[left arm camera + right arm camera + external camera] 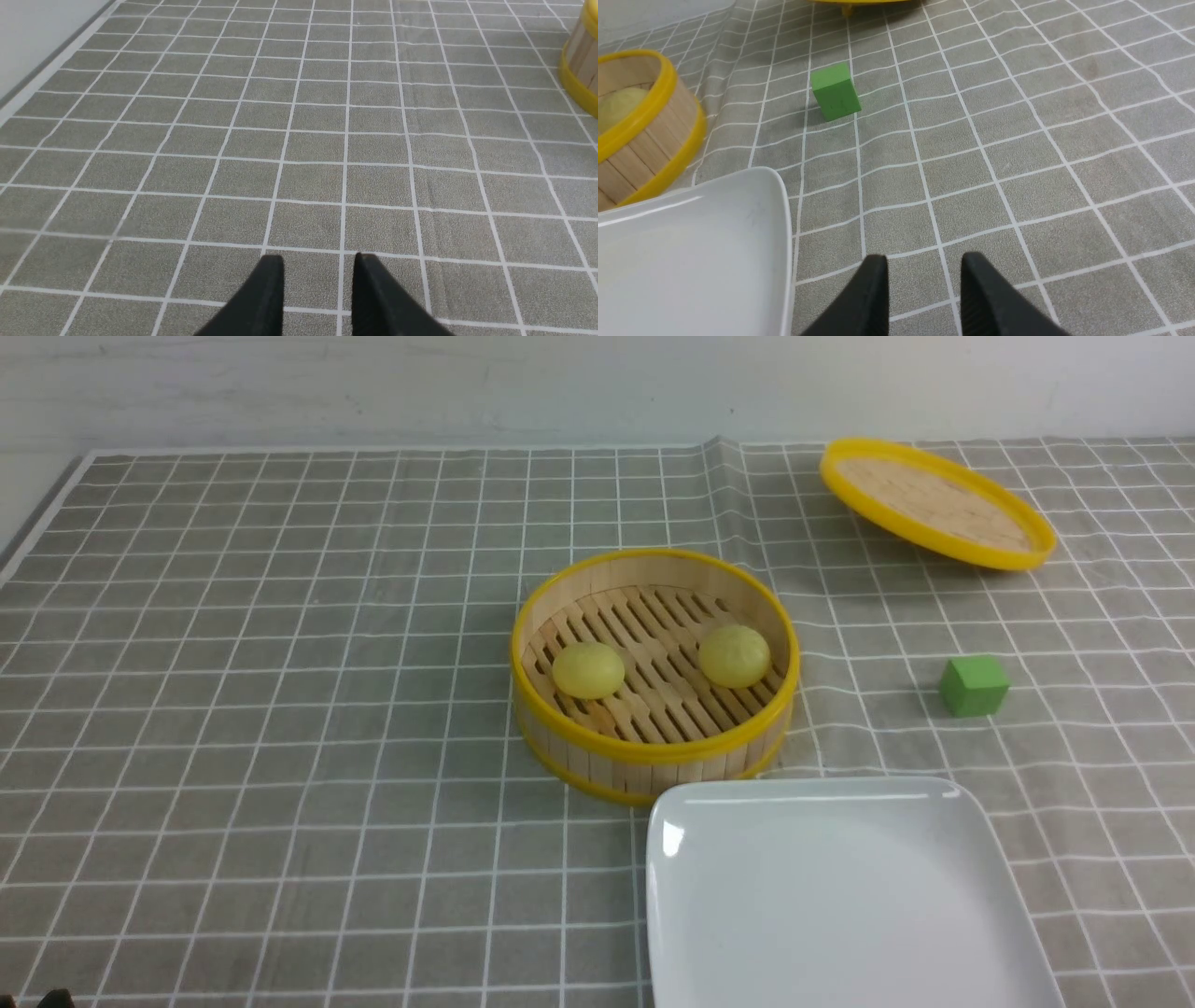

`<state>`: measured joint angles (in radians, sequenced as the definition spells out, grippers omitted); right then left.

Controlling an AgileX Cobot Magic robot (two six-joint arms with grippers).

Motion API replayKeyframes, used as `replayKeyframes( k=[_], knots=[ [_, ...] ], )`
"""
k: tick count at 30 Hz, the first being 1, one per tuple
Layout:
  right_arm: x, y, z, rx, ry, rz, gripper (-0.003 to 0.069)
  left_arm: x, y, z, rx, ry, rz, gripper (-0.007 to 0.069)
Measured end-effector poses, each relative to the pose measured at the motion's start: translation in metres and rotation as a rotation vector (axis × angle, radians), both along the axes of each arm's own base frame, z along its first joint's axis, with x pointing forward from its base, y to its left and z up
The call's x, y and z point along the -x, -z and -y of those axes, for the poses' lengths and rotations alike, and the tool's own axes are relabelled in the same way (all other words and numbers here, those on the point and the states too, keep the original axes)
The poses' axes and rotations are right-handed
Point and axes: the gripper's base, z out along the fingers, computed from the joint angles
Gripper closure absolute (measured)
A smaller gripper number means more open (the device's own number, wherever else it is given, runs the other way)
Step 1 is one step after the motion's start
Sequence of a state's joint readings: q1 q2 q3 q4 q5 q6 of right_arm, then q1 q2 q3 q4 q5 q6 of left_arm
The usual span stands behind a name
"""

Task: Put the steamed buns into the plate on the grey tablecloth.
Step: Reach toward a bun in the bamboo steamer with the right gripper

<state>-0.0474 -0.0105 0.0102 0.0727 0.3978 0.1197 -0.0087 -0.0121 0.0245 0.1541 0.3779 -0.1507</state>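
Since the tablecloth point(280, 709) carries a bare plate point(840, 896), and the steamer point(653, 775) just behind it holds the left bun point(588, 670) and right bun point(735, 656), you're at step one: reach in from above and pinch one bun. Your left gripper point(317, 280) and right gripper point(924, 280) hang over cloth, fingers moderately apart, holding nothing.
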Motion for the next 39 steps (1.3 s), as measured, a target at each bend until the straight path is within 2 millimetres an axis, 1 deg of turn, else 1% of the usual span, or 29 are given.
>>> replayKeyframes(
  k=[26, 28, 30, 31, 32, 33, 34, 35, 36, 39],
  knots=[
    [0.0, 0.0, 0.0, -0.009, 0.002, 0.006, 0.0419, 0.0, 0.0, 0.0, 0.0, 0.0, 0.0, 0.0384],
    [-0.001, -0.001, -0.003, -0.122, 0.009, 0.017, 0.0419, 0.0, 0.0, 0.0, 0.0, 0.0, 0.0, 0.0384],
    [-0.001, -0.001, -0.008, -0.379, 0.029, 0.02, 0.0419, 0.0, 0.0, 0.0, 0.0, 0.0, 0.0, 0.0384],
    [-0.001, -0.002, -0.009, -0.423, 0.029, 0.02, 0.0419, 0.0, 0.0, 0.0, 0.0, 0.0, 0.0, 0.0384],
    [-0.001, -0.002, -0.013, -0.627, 0.042, 0.009, 0.0419, 0.0, 0.0, 0.0, 0.0, 0.0, 0.0, 0.0384],
    [-0.001, -0.002, -0.015, -0.728, 0.047, 0.002, 0.0419, 0.0, 0.0, 0.0, 0.0, 0.0, 0.0, 0.0384],
    [-0.001, -0.002, -0.017, -0.791, 0.049, -0.007, 0.0419, 0.0, 0.0, 0.0, 0.0, 0.0, 0.0, 0.0384],
    [-0.001, -0.003, -0.017, -0.808, 0.051, -0.008, 0.0419, 0.0, 0.0, 0.0, 0.0, 0.0, 0.0, 0.0384],
    [-0.001, -0.003, -0.019, -0.887, 0.051, -0.016, 0.0419, 0.0, 0.0, 0.0, 0.0, 0.0, 0.0, 0.0384],
    [0.0, -0.004, -0.02, -0.937, 0.048, -0.018, 0.0419, 0.0, 0.0, 0.0, 0.0, 0.0, 0.0, 0.0384]
  ],
)
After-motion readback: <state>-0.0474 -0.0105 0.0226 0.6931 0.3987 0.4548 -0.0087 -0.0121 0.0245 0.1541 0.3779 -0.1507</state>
